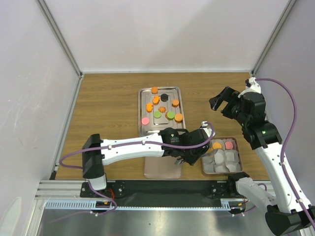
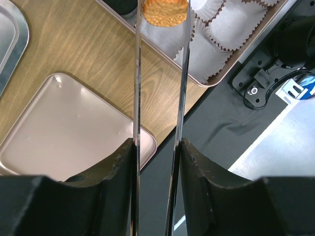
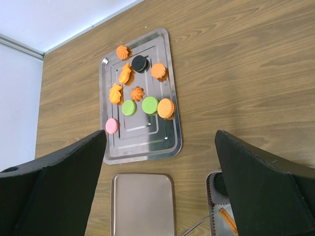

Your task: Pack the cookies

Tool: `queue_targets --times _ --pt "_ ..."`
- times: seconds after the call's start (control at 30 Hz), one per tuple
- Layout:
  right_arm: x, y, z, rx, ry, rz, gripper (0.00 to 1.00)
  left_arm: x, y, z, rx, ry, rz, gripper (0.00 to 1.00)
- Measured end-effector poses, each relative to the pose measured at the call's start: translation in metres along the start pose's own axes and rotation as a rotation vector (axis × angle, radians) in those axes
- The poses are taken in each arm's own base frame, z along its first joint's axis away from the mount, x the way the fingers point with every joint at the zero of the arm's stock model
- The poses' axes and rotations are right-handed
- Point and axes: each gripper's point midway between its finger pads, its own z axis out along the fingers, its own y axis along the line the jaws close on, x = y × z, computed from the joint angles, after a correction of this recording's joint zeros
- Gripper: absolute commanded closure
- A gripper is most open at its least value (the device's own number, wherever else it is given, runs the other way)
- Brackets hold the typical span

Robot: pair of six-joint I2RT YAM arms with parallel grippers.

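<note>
Several cookies lie on the silver tray (image 1: 145, 132): orange (image 1: 154, 90), black (image 1: 164, 97), green (image 1: 157, 114) and pink (image 1: 145, 121); they show again in the right wrist view, such as a pink cookie (image 3: 111, 126). My left gripper (image 2: 158, 98) carries two long thin metal blades, and an orange cookie (image 2: 165, 12) is pinched between their tips over a paper cup of the small square box (image 1: 239, 156). A pink cookie (image 1: 229, 145) and a black one (image 3: 216, 184) sit in cups there. My right gripper (image 3: 162, 182) hangs open, high above the table, holding nothing.
A flat pinkish-beige lid (image 1: 160, 168) lies at the near edge between tray and arm bases, seen also as the lid (image 2: 64, 132) under my left wrist. Black base plate and cables (image 2: 266, 83) lie beside the box. Side walls enclose the wooden table.
</note>
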Motion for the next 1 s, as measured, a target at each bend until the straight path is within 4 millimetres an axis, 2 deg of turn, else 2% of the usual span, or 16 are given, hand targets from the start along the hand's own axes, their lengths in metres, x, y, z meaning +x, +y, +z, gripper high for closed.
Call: queue_targets --times 0.27,1.0 --pt "-0.0003 0.0002 -0.0005 -0.001 -0.002 0.0 0.0 0.0021 0.0003 0.0011 0.0 0.006 0.001 0.52" --pt "0.0 0.0 -0.0006 -0.001 -0.001 0.0 0.0 0.0039 0.0009 0.002 -0.002 0.011 0.002 0.51"
